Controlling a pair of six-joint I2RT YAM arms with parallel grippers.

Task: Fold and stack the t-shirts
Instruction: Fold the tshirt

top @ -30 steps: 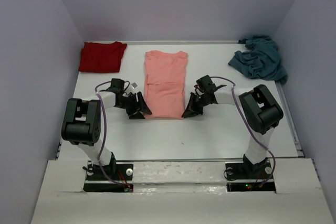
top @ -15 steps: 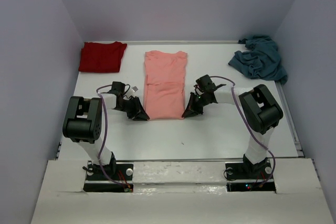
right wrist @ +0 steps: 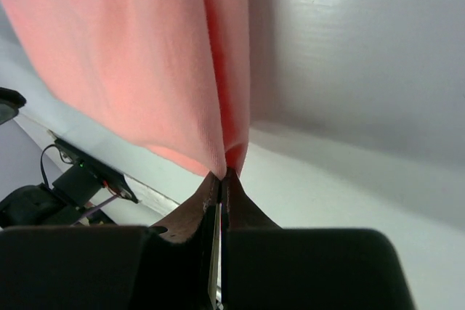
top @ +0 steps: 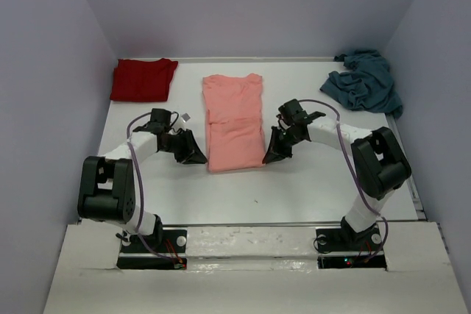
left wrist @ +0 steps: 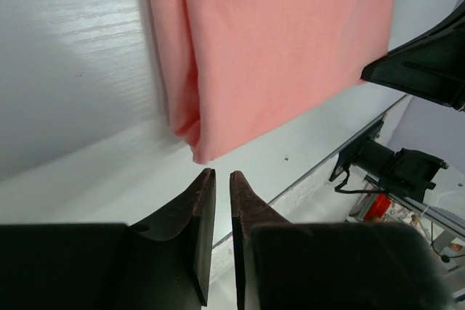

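Note:
The salmon-pink t-shirt [top: 234,119] lies folded lengthwise in a long strip in the middle of the table. My right gripper [top: 269,157] is shut on its near right corner [right wrist: 225,152], low at the table. My left gripper [top: 194,158] sits just left of the near left corner [left wrist: 200,152], a short way off it, with its jaws a narrow gap apart and nothing between them [left wrist: 220,173]. The dark red t-shirt [top: 143,79] lies folded at the back left. The teal-blue t-shirt [top: 364,82] lies crumpled at the back right.
White table [top: 309,189] with purple walls on three sides. The raised white front ledge [top: 250,237] runs along the near edge by the arm bases. In the left wrist view the right gripper's black body [left wrist: 429,63] shows across the shirt.
The left gripper has nearly closed and risen a little beside the pink shirt's near left corner. The shirt's near end has shifted slightly right with the right gripper.

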